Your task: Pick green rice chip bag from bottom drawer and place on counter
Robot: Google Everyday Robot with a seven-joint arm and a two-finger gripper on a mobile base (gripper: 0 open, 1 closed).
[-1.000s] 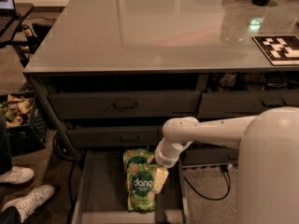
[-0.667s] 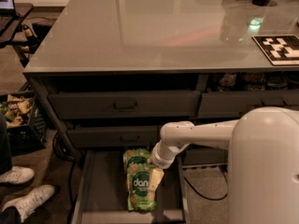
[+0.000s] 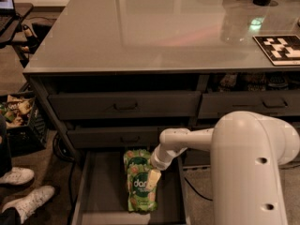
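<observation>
Gripper (image 3: 153,177): hung low at the end of the white arm (image 3: 187,140), down inside the bottom drawer (image 3: 103,191), at the right edge of the bag (image 3: 139,191).
Grip: could not tell whether released or clenched. Its pale tip lay over the bag's right side and looked to be touching it.
Bag: light green pouch, flat on the drawer floor, long side running front to back. Dark green round badge with white "dang" lettering faced up, tan chips pictured around it.
Bag position: right of the drawer's middle, towards the front.
Second pouch (image 3: 135,157): same green, just behind the bag and touching or overlapping its far end. Which lay on top, could not tell.
Bottom drawer: pulled out, with a plain grey floor showing left of the pouches.
Upper drawers (image 3: 124,106): three handled fronts above, contents showing behind the top right one.
Counter (image 3: 164,27): glossy grey top that reflected lights. A black-and-white marker board (image 3: 281,48) lay at its right edge.
Floor, left: a pair of white shoes (image 3: 21,189) and a dark crate (image 3: 16,118) of packets.
</observation>
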